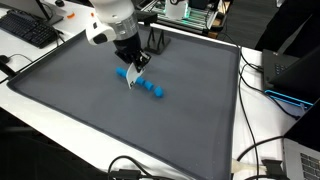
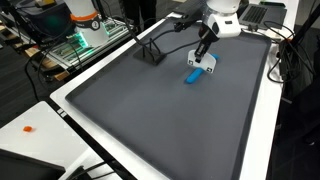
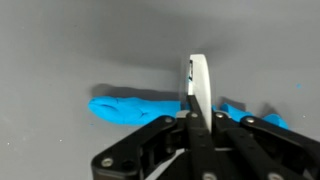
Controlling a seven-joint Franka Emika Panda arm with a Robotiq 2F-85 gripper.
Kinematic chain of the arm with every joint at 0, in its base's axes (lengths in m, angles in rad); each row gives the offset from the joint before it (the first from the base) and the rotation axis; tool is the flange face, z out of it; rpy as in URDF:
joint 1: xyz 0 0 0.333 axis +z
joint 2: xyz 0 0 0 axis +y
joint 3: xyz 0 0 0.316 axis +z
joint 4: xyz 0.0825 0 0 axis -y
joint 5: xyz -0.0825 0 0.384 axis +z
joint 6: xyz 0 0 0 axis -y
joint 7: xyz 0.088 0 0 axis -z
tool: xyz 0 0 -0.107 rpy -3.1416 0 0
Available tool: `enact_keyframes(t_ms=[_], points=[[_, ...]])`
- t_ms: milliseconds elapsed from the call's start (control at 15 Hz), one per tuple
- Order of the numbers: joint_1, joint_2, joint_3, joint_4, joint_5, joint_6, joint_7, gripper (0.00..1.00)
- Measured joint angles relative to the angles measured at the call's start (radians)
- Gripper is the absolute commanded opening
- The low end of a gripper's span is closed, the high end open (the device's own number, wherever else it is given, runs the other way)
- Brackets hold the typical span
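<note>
White strip gripped in jaws, by blue lumpy piece, grey mat

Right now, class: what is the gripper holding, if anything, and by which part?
The gripper pinches a thin white blade by its upper end; the free end is at the blue lump.

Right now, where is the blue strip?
The blue strip lies on the gray mat, right under the white blade in the hand; the wrist view shows it on both sides of that blade.
</note>
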Motion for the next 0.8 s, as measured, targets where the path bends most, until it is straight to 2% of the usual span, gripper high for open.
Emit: enact_keyframes(t_ms=[800], points=[[-0.029,-0.062,-0.019,-0.009,-0.011,-0.001,-0.007,0.01]])
